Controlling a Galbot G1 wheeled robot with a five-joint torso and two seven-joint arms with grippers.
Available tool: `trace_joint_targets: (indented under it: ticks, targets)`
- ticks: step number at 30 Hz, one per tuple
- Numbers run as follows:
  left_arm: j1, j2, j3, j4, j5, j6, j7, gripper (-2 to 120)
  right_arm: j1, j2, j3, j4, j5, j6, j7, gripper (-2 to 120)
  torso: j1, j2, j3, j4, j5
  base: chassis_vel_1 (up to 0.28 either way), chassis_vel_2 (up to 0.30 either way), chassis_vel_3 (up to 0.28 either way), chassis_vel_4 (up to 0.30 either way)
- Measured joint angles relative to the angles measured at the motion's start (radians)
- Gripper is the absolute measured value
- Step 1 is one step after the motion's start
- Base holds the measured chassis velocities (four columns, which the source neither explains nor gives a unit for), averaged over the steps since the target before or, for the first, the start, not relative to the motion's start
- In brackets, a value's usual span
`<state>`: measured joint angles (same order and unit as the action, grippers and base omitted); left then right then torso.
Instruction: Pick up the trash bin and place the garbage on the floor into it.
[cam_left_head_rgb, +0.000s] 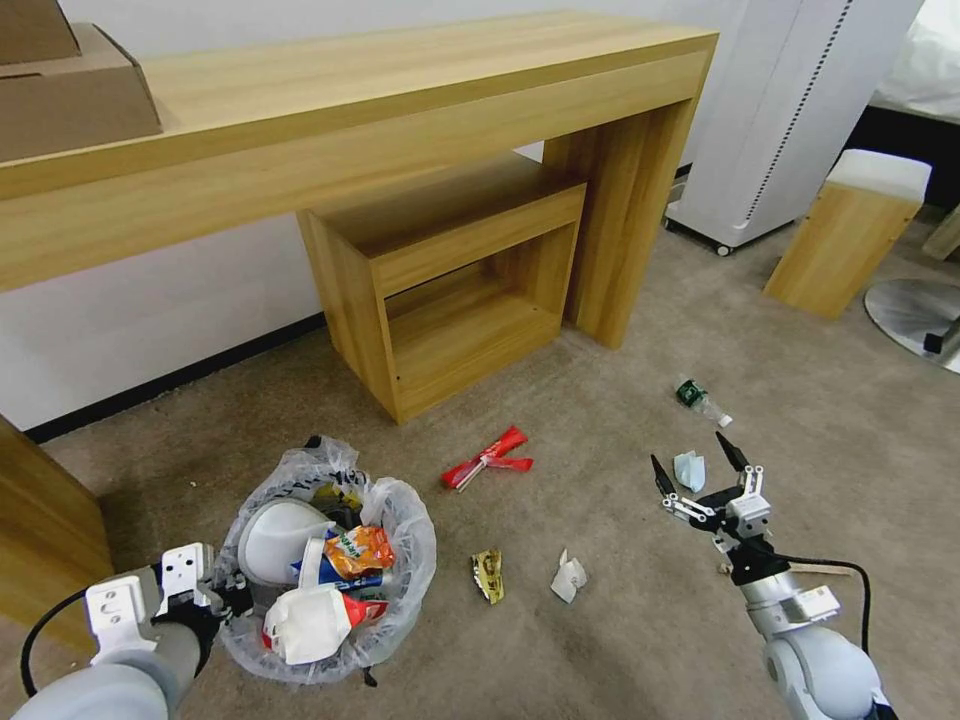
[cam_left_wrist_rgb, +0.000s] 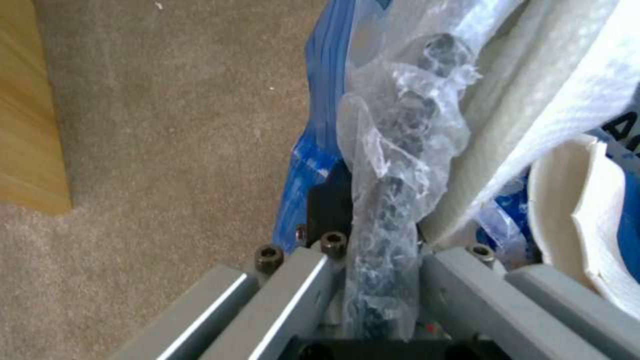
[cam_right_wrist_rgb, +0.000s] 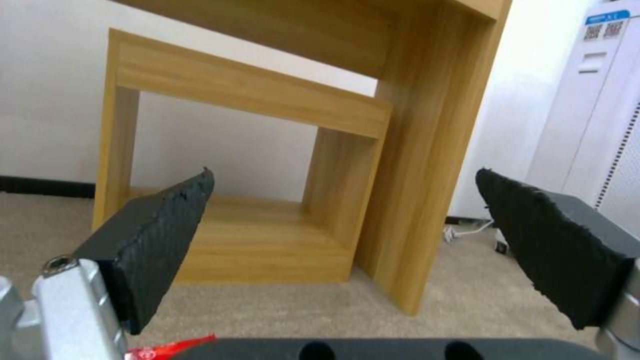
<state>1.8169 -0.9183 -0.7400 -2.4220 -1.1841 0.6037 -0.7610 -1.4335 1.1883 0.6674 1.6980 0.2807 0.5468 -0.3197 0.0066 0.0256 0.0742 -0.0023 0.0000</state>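
The bin (cam_left_head_rgb: 325, 560) has a crinkly, glossy, translucent plastic bag (cam_left_wrist_rgb: 393, 165), and the floor (cam_left_head_rgb: 620, 620) is matt short-pile carpet. The desk (cam_left_head_rgb: 400, 110) is smooth wood-look board. The right gripper (cam_left_head_rgb: 697, 462) has rough matt black pads (cam_right_wrist_rgb: 167, 235) on metal links.

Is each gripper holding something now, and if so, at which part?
The left gripper is shut on the trash bin, clamped on a fold of its plastic bag at the edge. The right gripper is open and holds nothing.
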Motion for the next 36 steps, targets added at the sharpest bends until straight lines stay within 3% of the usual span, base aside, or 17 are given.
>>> trace_joint_targets:
  ticks: [21,36]
  targets:
    - [0.004,-0.012,0.009,0.007,0.014,0.0,0.005,0,0.0,0.015,-0.002,-0.03,-0.008,0.003,-0.047,100,0.0,0.0,0.0,0.0,0.0,0.0,0.0,0.0,0.0]
    - [-0.007,-0.01,0.007,0.011,0.009,-0.003,0.005,0,0.009,-0.013,-0.011,-0.023,-0.011,0.009,0.024,100,0.0,0.0,0.0,0.0,0.0001,0.0,0.0,0.0,0.0]
